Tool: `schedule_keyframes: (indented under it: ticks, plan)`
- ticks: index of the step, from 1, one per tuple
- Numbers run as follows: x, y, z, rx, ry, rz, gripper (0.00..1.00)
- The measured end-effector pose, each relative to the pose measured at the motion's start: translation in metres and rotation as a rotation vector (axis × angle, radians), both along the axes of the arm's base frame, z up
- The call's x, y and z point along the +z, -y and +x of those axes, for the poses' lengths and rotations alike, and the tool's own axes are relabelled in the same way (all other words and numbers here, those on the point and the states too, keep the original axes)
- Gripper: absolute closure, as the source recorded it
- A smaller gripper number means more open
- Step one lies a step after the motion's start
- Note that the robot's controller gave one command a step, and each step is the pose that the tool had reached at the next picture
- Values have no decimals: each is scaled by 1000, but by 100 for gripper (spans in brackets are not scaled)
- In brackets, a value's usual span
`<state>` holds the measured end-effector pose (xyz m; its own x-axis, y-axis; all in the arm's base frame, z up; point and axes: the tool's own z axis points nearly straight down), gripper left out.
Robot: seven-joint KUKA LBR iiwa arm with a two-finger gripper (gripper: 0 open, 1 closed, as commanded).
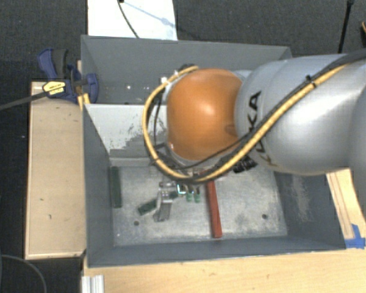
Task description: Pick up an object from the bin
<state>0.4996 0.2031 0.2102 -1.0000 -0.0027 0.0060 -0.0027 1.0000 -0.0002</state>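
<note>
The thing nearest your gripper is a small dark green piece (147, 208), flat and somewhat oblong. It lies on the bin floor, left of centre and toward the near wall, and it sits tilted, with its long side running up toward the right.

Your gripper (165, 207) is down at the floor just beside the piece, on its right. The silvery tip is very close to the piece's right end, but you cannot tell from this angle whether the two touch. You also cannot tell whether the gripper is released or clenched, because from above its tip reads as one pale block.

To the right of the gripper, a long, thin red-brown rod (214, 209) lies flat on the floor. It runs almost straight from under the wrist toward the near wall, apart from both the gripper and the green piece. On the other side, a narrow dark grey-green flat bar (114, 187) lies at the foot of the left wall, well apart from the green piece.

All of this rests on the speckled floor of the grey metal bin (256, 206). Directly above the gripper sits the rounded orange cover (201, 115) of the wrist, looped by a yellow-and-black cable (149, 124). Behind it, the silver arm (317, 121) reaches in from the right, over the bin's right half.
</note>
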Motion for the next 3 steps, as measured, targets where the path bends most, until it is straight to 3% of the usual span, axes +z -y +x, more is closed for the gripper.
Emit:
schedule_keyframes:
  ticks: [1, 2, 3]
  plan:
    - [-144, 11, 51, 100, 2, -1, 0]
    - [-140, 10, 52, 94, 7, 2, 100]
    - [-1, -16, 85, 103, 18, 5, 100]
